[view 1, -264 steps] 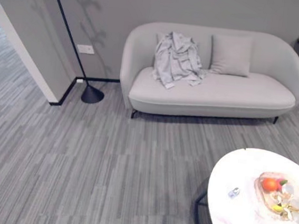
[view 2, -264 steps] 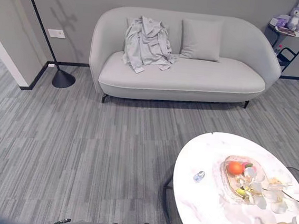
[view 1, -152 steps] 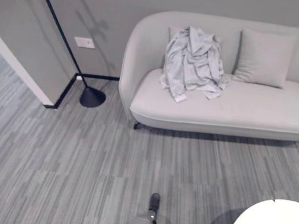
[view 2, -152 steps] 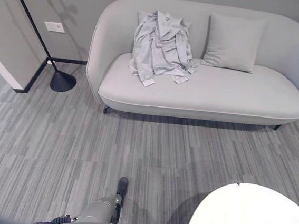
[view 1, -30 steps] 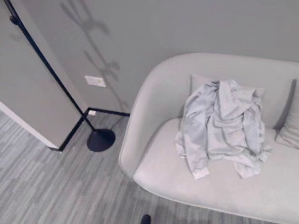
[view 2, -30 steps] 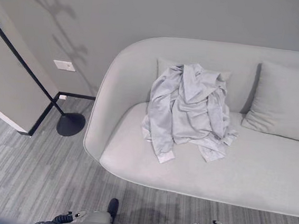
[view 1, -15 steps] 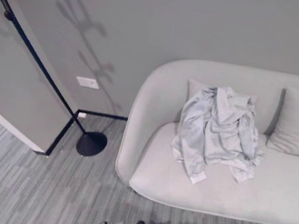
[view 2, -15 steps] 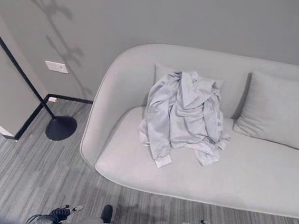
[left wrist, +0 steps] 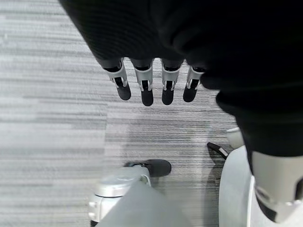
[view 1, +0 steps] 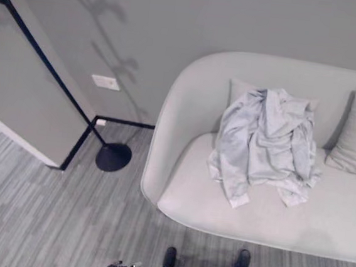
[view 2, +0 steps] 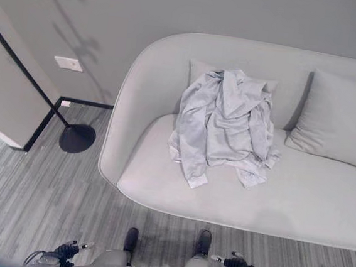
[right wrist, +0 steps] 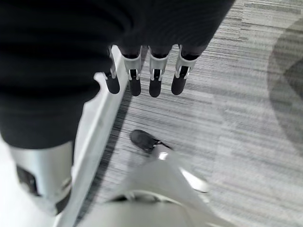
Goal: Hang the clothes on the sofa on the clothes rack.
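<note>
Both hands, left hand (left wrist: 151,85) and right hand (right wrist: 147,75), hang low with fingers relaxed and straight, holding nothing yet. Crumpled grey jacket (view 2: 226,122) sits well ahead of them, draped against the sofa (view 2: 322,210) backrest.

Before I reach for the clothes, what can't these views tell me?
- Rack: its top is cut off by the left eye view's upper edge, so no hooks are visible.
- Clothes: bunched, so collar and sleeves cannot be told apart.
- Small cushion: mostly hidden behind the clothes.
- Sofa: its right end is cut off.
</note>
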You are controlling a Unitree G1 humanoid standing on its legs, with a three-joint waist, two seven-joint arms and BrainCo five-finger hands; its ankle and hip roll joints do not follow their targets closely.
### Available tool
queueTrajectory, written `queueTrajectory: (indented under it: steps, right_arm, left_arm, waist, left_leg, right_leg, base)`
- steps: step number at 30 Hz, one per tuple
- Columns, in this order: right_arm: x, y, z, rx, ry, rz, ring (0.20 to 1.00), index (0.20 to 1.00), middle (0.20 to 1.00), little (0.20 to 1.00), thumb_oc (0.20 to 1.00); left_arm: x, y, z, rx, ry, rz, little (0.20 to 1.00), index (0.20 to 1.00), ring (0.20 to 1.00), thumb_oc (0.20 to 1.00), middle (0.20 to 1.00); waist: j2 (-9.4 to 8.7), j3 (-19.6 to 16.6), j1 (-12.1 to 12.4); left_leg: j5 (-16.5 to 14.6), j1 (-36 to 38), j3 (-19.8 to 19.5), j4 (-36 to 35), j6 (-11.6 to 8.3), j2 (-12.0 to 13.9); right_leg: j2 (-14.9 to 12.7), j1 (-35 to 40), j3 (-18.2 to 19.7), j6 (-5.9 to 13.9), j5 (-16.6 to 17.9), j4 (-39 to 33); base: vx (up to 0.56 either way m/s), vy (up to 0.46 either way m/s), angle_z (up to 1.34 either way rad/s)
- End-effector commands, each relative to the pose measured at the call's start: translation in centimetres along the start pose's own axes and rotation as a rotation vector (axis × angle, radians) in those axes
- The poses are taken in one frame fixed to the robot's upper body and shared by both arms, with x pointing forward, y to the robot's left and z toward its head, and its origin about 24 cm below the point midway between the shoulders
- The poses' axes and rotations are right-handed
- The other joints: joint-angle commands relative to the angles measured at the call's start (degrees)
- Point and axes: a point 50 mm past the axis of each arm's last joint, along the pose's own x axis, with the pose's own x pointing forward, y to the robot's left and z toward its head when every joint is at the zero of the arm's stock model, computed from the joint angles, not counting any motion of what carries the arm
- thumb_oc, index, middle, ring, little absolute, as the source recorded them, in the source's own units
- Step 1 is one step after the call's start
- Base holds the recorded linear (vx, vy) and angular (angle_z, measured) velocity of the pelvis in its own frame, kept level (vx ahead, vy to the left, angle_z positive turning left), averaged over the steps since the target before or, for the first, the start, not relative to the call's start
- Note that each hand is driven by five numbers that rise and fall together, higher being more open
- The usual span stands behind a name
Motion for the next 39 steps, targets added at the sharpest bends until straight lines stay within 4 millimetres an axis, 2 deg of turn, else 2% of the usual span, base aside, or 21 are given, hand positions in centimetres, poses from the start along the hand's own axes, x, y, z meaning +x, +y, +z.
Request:
queueTrajectory:
  steps: [1, 2, 3, 4, 6, 7, 9, 12, 14, 16, 17, 18, 19, 20, 21, 22, 23, 24, 29, 33, 39]
  right_arm:
    - [0.1, -1.8, 0.9, -0.007, -0.047, -0.051, 1.000, 1.000, 1.000, 1.000, 1.000]
    - [0.1, -1.8, 0.9, -0.008, -0.047, -0.051, 1.000, 1.000, 1.000, 1.000, 1.000]
    - [0.1, -2.1, 0.5, -0.021, -0.029, -0.059, 1.000, 1.000, 1.000, 1.000, 1.000]
    - [0.1, -2.1, 0.5, -0.021, -0.029, -0.059, 1.000, 1.000, 1.000, 1.000, 1.000]
    - [0.1, -2.8, 0.9, -0.016, -0.038, -0.072, 1.000, 1.000, 1.000, 1.000, 1.000]
    - [0.1, -2.8, 0.9, -0.016, -0.038, -0.072, 1.000, 1.000, 1.000, 1.000, 1.000]
    - [0.1, -3.3, 1.0, -0.024, -0.042, -0.086, 1.000, 1.000, 1.000, 1.000, 1.000]
    - [0.1, -4.1, 1.0, 0.005, -0.050, -0.111, 1.000, 1.000, 1.000, 1.000, 1.000]
    - [0.1, -4.2, 0.7, 0.005, -0.042, -0.116, 1.000, 1.000, 1.000, 1.000, 1.000]
    - [0.0, -4.3, 0.0, 0.007, -0.023, -0.116, 1.000, 1.000, 1.000, 1.000, 1.000]
    - [0.0, -4.3, 0.0, 0.010, -0.024, -0.113, 1.000, 1.000, 1.000, 1.000, 1.000]
    - [0.0, -4.3, 0.0, 0.010, -0.024, -0.113, 1.000, 1.000, 1.000, 1.000, 1.000]
    - [0.0, -4.1, 0.1, 0.009, -0.027, -0.110, 1.000, 1.000, 1.000, 1.000, 1.000]
    - [0.0, -3.9, 0.1, 0.011, -0.027, -0.105, 1.000, 1.000, 1.000, 1.000, 1.000]
    - [0.0, -3.9, 0.1, 0.011, -0.027, -0.105, 1.000, 1.000, 1.000, 1.000, 1.000]
    - [0.0, -3.6, 0.2, 0.012, -0.028, -0.097, 1.000, 1.000, 1.000, 1.000, 1.000]
    - [0.0, -3.6, 0.1, 0.012, -0.028, -0.097, 1.000, 1.000, 1.000, 1.000, 1.000]
    - [0.0, -3.2, 0.0, 0.006, -0.027, -0.089, 1.000, 1.000, 1.000, 1.000, 1.000]
    - [0.0, -2.5, -0.2, -0.003, -0.021, -0.073, 1.000, 1.000, 1.000, 1.000, 1.000]
    - [-0.1, -1.7, -0.4, -0.030, -0.015, -0.048, 1.000, 1.000, 1.000, 1.000, 1.000]
    - [-0.1, -1.2, -0.2, -0.024, -0.022, -0.032, 1.000, 1.000, 1.000, 1.000, 1.000]
  left_arm:
    - [0.2, 0.8, 1.8, 0.049, -0.064, 0.023, 1.000, 1.000, 1.000, 1.000, 1.000]
    - [0.2, 0.8, 1.8, 0.049, -0.064, 0.023, 1.000, 1.000, 1.000, 1.000, 1.000]
    - [0.2, 0.3, 2.0, -0.006, -0.073, 0.023, 1.000, 1.000, 1.000, 1.000, 1.000]
    - [0.2, 0.3, 2.0, -0.006, -0.073, 0.023, 1.000, 1.000, 1.000, 1.000, 1.000]
    - [0.2, -0.1, 2.5, -0.016, -0.089, 0.010, 1.000, 1.000, 1.000, 1.000, 1.000]
    - [0.2, -0.1, 2.5, -0.017, -0.089, 0.009, 1.000, 1.000, 1.000, 1.000, 1.000]
    - [0.2, -0.2, 2.8, -0.011, -0.100, 0.006, 1.000, 1.000, 1.000, 1.000, 1.000]
    - [0.2, -0.4, 2.9, -0.022, -0.101, -0.003, 1.000, 1.000, 1.000, 1.000, 1.000]
    - [0.2, -0.5, 3.0, -0.023, -0.106, -0.005, 1.000, 1.000, 1.000, 1.000, 1.000]
    - [0.2, -0.8, 2.7, -0.004, -0.099, -0.021, 1.000, 1.000, 1.000, 1.000, 1.000]
    - [0.2, -0.9, 2.6, 0.001, -0.095, -0.026, 1.000, 1.000, 1.000, 1.000, 1.000]
    - [0.2, -0.9, 2.6, 0.001, -0.095, -0.026, 1.000, 1.000, 1.000, 1.000, 1.000]
    - [0.2, -0.9, 2.6, 0.004, -0.093, -0.029, 1.000, 1.000, 1.000, 1.000, 1.000]
    - [0.2, -0.8, 2.5, 0.003, -0.089, -0.031, 1.000, 1.000, 1.000, 1.000, 1.000]
    - [0.2, -0.8, 2.5, 0.003, -0.089, -0.031, 1.000, 1.000, 1.000, 1.000, 1.000]
    - [0.2, -0.8, 2.1, 0.000, -0.077, -0.034, 1.000, 1.000, 1.000, 1.000, 1.000]
    - [0.2, -0.8, 2.1, 0.000, -0.077, -0.034, 1.000, 1.000, 1.000, 1.000, 1.000]
    - [0.1, -0.7, 1.7, -0.002, -0.065, -0.033, 1.000, 1.000, 1.000, 1.000, 1.000]
    - [0.1, -0.6, 0.7, -0.010, -0.031, -0.032, 1.000, 1.000, 1.000, 1.000, 1.000]
    - [-0.1, -0.5, -0.5, -0.002, 0.005, -0.031, 1.000, 1.000, 1.000, 1.000, 1.000]
    - [-0.1, 0.0, -0.6, 0.002, 0.011, -0.020, 1.000, 1.000, 1.000, 1.000, 1.000]
  waist:
    - [-0.59, -1.19, 0.09]
    - [-0.47, -1.16, 0.05]
    - [0.14, -1.95, -0.09]
    - [0.20, -1.98, -0.18]
    - [1.13, -3.31, -0.10]
    - [1.18, -3.34, -0.14]
    - [1.65, -3.92, -0.05]
    - [1.96, -4.46, -0.29]
    - [1.96, -4.59, -0.35]
    - [1.55, -5.32, 0.21]
    - [1.32, -5.22, 0.33]
    - [1.30, -5.17, 0.33]
    - [1.06, -4.74, 0.63]
    - [0.63, -3.59, 1.49]
    - [0.60, -3.53, 1.50]
    - [0.62, -2.73, 2.36]
    - [0.59, -2.62, 2.40]
    - [0.76, -2.09, 2.94]
    - [1.62, -1.38, 3.76]
    - [2.95, -1.96, 3.75]
    - [1.53, -3.40, 3.19]
  left_leg:
    - [-8.82, 15.18, 0.24, -6.46, -0.58, -0.95]
    - [-8.88, 15.24, 0.20, -6.46, -0.62, -0.82]
    - [-5.83, 13.89, 0.64, -6.46, -2.07, 2.41]
    - [-5.84, 13.85, 0.55, -6.46, -2.10, 2.48]
    - [0.05, 11.77, -0.45, -6.46, -3.11, 4.71]
    - [0.05, 11.74, -0.50, -6.46, -3.14, 4.77]
    - [3.43, 11.41, -0.56, -6.46, -3.40, 6.20]
    - [8.74, 9.95, 3.72, -4.91, -2.57, 8.60]
    - [8.67, 9.85, 4.73, -4.87, -2.37, 8.59]
    - [2.38, 7.71, 2.74, -4.76, -0.48, 3.10]
    - [1.44, 6.66, 2.69, -4.73, -0.08, 1.41]
    - [1.35, 6.68, 2.69, -4.62, -0.06, 1.38]
    - [0.99, 5.22, 2.43, -4.56, 0.18, -0.49]
    - [1.43, 1.26, 1.00, -4.51, 0.93, -4.25]
    - [1.33, 1.29, 1.01, -4.40, 0.95, -4.29]
    - [2.28, -1.33, -0.17, -5.17, 1.45, -7.26]
    - [2.26, -1.16, -0.12, -5.21, 1.47, -7.27]
    - [2.43, -3.43, -0.42, -5.94, 1.85, -9.27]
    - [3.76, -7.61, 0.41, -6.09, 2.27, -11.44]
    - [4.88, -5.18, 1.31, -6.46, 2.58, -10.91]
    - [4.03, -1.55, 3.54, -6.46, 2.84, -10.30]
  right_leg:
    - [-1.67, -9.45, 3.05, -0.53, 7.16, 2.70]
    - [-1.57, -9.34, 2.96, -0.53, 7.12, 2.69]
    - [-0.75, -8.40, 1.31, -0.91, 5.46, 4.74]
    - [-0.72, -8.37, 1.20, -0.93, 5.43, 4.74]
    - [2.07, -7.17, 0.60, -2.51, 3.15, 3.79]
    - [2.11, -7.14, 0.53, -2.54, 3.15, 3.75]
    - [4.13, -5.31, 0.16, -3.46, 1.29, 2.39]
    - [6.25, -2.15, 0.03, -5.09, -2.15, 1.97]
    - [6.73, -1.11, -0.34, -5.51, -2.75, 1.60]
    - [7.68, 1.14, -0.52, -5.83, -4.24, 0.95]
    - [7.80, 1.59, -0.53, -5.94, -4.29, 0.95]
    - [7.77, 1.67, -0.53, -5.92, -4.32, 0.95]
    - [7.84, 1.95, -0.41, -5.92, -4.15, 0.95]
    - [8.28, 2.02, 0.20, -5.84, -3.52, 0.95]
    - [8.24, 2.10, 0.21, -5.82, -3.58, 0.95]
    - [8.95, 2.27, 0.81, -5.64, -3.05, 0.95]
    - [8.93, 2.40, 0.86, -5.62, -3.10, 0.95]
    - [9.31, 2.82, 1.39, -5.45, -2.85, 0.95]
    - [10.45, 3.66, 3.62, -5.56, -3.25, 0.95]
    - [12.31, 4.11, 5.19, -6.07, -4.06, 0.95]
    - [11.02, 6.27, 6.04, -5.94, -5.51, 0.95]
  base:
    - [0.30, -0.487, 0.04]
    - [0.26, -0.579, 0.20]
    - [0.15, -0.400, 0.47]
    - [0.23, -0.618, 0.80]
    - [0.13, -0.328, 0.42]
    - [0.09, -0.235, -0.11]
    - [0.13, -0.269, 0.09]
    - [0.14, -0.257, 0.10]
    - [0.09, -0.237, 0.12]
    - [0.16, -0.323, 0.16]
    - [0.08, -0.133, 0.10]
    - [0.05, -0.074, 0.07]
    - [0.04, -0.114, 0.10]
    - [0.04, -0.115, 0.17]
    - [0.07, -0.129, 0.21]
    - [0.05, -0.047, 0.10]
    - [0.12, -0.072, -0.16]
    - [0.11, -0.025, -0.40]
    - [0.14, 0.019, -0.28]
    - [0.13, 0.099, -0.62]
    - [0.17, 0.122, -0.15]
